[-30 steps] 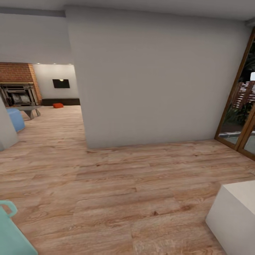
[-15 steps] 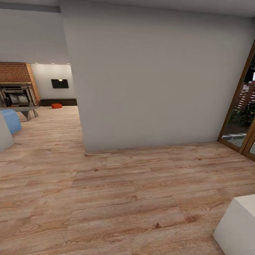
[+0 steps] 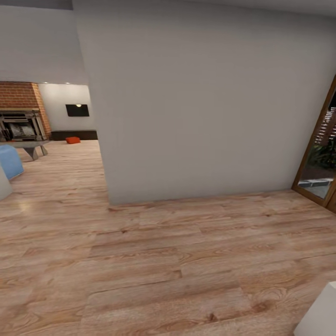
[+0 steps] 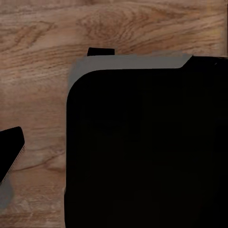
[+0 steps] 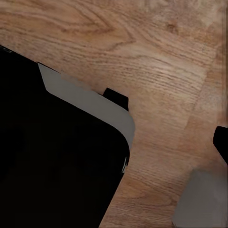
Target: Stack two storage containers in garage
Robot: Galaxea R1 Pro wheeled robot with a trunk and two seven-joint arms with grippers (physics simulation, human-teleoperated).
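Note:
One red-orange storage container (image 3: 73,140) lies far off on the light wood plank floor of the living room (image 3: 51,154), in front of a long low dark cabinet (image 3: 73,135). It is small in the head view, seen through the opening left of a big white wall. In each wrist view a dark tip juts in at the picture's edge, and I cannot tell whether it is a finger. Both wrist views look down on the robot's black base (image 4: 147,147) (image 5: 52,161) and the plank floor.
A broad white wall (image 3: 200,107) stands straight ahead, its corner at the left. Beyond it are a red brick chimney (image 3: 18,95), a dark fireplace (image 3: 21,125), a grey low table (image 3: 29,145) and a blue seat (image 3: 9,161). A wood-framed glass door (image 3: 322,158) is at the right, a white block (image 3: 322,315) at the lower right.
The whole head view has shifted as the camera moved: the teal object at the lower left has left the picture and the white block has slid into the corner. Nothing itself moved.

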